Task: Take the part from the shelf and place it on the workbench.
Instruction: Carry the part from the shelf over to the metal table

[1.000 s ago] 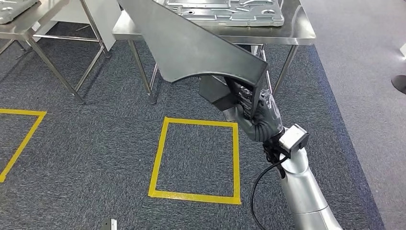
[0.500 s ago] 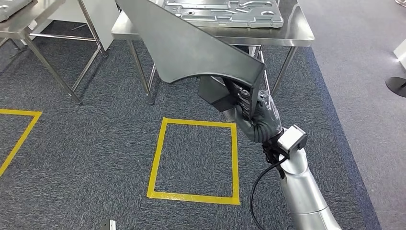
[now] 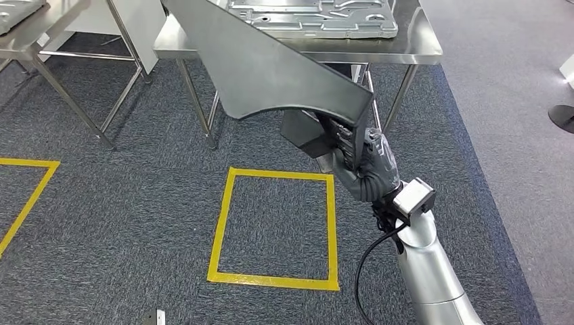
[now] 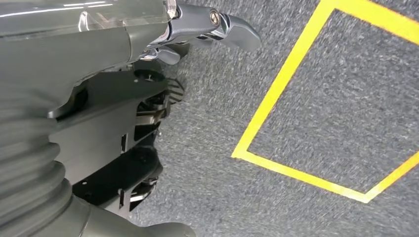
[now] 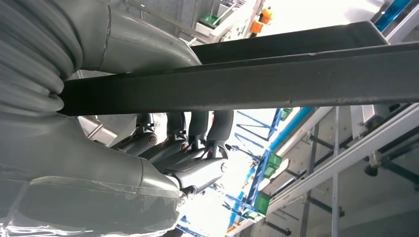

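Observation:
The part (image 3: 271,68) is a large grey sheet-metal panel with a curved cut-out. It is held tilted up in front of me, over the carpet and before the workbench. My right hand (image 3: 362,166) grips its lower right edge. In the right wrist view the part's dark edge (image 5: 247,79) runs across the palm with the fingers (image 5: 197,128) curled round it. The steel workbench (image 3: 420,51) stands just beyond the part. My left hand (image 4: 143,98) hangs over the carpet and holds nothing, its thumb (image 4: 222,27) sticking out.
An embossed metal panel (image 3: 318,17) lies on the workbench. A second steel table (image 3: 40,27) stands at the far left. A yellow taped square (image 3: 274,227) marks the carpet in front of the workbench, and another yellow outline (image 3: 27,196) lies to the left.
The whole view has drifted a little, so the camera has moved. The part stays in my right hand's grip, at the same tilt.

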Action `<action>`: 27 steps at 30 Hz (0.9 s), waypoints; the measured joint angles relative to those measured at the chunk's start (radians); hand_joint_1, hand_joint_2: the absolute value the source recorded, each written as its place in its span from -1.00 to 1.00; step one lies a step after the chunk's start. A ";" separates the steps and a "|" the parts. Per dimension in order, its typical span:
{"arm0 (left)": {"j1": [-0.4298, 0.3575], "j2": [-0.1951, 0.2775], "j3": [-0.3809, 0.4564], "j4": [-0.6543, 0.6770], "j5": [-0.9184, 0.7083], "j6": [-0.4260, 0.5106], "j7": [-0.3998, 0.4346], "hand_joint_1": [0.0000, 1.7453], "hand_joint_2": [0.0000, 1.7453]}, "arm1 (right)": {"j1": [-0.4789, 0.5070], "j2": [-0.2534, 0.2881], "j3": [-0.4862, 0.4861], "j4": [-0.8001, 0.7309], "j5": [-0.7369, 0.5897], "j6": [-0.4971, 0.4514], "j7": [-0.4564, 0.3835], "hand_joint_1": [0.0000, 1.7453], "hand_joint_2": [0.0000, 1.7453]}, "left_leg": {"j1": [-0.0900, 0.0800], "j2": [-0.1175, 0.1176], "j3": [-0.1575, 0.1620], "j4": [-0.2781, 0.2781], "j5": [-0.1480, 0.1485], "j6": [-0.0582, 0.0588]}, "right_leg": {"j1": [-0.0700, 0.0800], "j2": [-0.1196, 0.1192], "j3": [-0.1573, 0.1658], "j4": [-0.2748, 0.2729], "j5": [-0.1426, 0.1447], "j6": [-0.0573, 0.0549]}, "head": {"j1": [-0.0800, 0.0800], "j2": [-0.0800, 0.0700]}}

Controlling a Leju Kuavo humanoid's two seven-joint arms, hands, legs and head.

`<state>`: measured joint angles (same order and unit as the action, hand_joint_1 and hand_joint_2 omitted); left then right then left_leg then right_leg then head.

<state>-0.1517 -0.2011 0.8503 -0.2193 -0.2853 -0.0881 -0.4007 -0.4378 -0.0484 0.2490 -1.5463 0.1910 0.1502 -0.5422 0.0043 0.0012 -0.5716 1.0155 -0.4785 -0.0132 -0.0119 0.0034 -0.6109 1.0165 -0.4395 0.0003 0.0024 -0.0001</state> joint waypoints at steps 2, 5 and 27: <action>-0.001 0.000 0.000 0.000 0.000 0.000 0.000 -1.00 1.00 | -0.002 0.000 0.000 -0.003 0.000 -0.001 0.000 1.00 1.00 | 0.002 0.000 -0.027 0.065 -0.039 -0.010 | -0.003 -0.001 0.006 -0.007 0.001 -0.010 | -0.003 0.000; 0.002 0.000 0.000 0.000 0.000 0.000 0.001 -1.00 1.00 | -0.002 0.000 0.000 -0.003 0.001 -0.003 0.000 1.00 1.00 | 0.006 0.000 -0.124 0.259 -0.117 -0.021 | -0.001 -0.001 0.009 -0.007 -0.002 -0.018 | -0.006 0.000; 0.002 0.000 0.001 0.000 0.003 -0.002 0.003 -1.00 1.00 | -0.012 0.000 0.000 0.000 0.003 -0.006 0.000 1.00 1.00 | 0.003 -0.004 -0.008 -0.004 0.018 0.025 | -0.008 -0.005 -0.005 0.014 -0.002 0.029 | -0.004 0.000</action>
<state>-0.1500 -0.2015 0.8511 -0.2193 -0.2828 -0.0896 -0.3978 -0.4497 -0.0484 0.2491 -1.5463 0.1942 0.1446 -0.5421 0.0075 -0.0029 -0.5800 1.0114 -0.4601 0.0122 -0.0201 -0.0018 -0.6160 1.0307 -0.4419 0.0292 -0.0012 -0.0003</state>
